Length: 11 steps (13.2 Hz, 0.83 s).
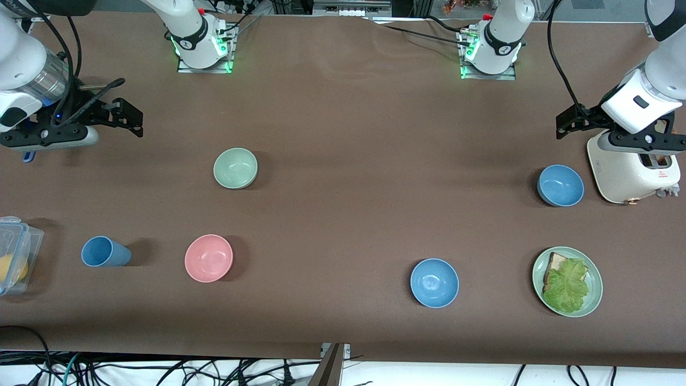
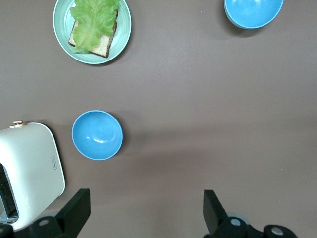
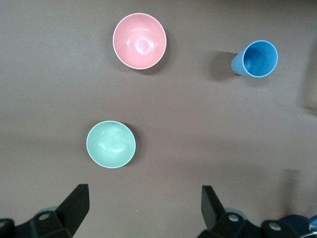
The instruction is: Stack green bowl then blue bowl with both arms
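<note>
Your left pincer (image 1: 581, 122) and right pincer (image 1: 120, 115) hang wide apart, holding nothing, with the green bowl (image 1: 235, 168) and blue bowl (image 1: 560, 185) sitting alone on the surface (image 1: 364, 161).

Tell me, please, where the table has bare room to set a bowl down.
The widest bare patch lies mid-table, between the green bowl and the two blue bowls. It is crowded by the toaster and plate, and around the cup and pink bowl.

Pink bowl (image 1: 208, 258) stands upright on the brown worktop (image 1: 343, 161), blue cup (image 1: 105, 252) beside it. Clear lidded container (image 1: 16, 254) at the worktop edge. White toaster (image 1: 632, 169) and green plate (image 1: 567, 281) carrying bread and lettuce (image 1: 567, 284). Sky-blue bowl (image 1: 434, 282) near the plate.
</note>
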{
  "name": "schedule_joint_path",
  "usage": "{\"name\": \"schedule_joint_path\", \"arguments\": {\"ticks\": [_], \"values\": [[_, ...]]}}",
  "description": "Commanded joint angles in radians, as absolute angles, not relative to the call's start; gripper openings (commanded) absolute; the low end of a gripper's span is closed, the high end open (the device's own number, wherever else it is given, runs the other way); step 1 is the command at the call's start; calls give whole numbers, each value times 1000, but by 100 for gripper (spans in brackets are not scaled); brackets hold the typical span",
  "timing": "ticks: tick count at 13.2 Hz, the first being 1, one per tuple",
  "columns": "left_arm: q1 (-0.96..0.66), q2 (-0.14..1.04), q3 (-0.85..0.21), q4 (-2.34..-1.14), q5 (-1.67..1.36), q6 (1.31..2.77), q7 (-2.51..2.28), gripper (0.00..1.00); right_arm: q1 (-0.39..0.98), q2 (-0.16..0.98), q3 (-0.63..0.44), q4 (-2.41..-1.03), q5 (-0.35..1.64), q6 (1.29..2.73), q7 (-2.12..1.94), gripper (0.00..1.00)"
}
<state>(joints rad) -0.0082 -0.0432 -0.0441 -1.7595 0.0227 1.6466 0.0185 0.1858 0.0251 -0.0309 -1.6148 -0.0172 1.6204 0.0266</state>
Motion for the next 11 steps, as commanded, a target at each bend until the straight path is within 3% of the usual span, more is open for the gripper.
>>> {"name": "schedule_joint_path", "arguments": {"ticks": [1,11], "values": [[-5,-35,-48,-1726,37,1624,8,100,167,15,-14,-1623,-32,1595,29,100],[-5,-23,-49,-1713,35,1623,8,100,166,25,-29,-1588,-44,1551,17,100]]}}
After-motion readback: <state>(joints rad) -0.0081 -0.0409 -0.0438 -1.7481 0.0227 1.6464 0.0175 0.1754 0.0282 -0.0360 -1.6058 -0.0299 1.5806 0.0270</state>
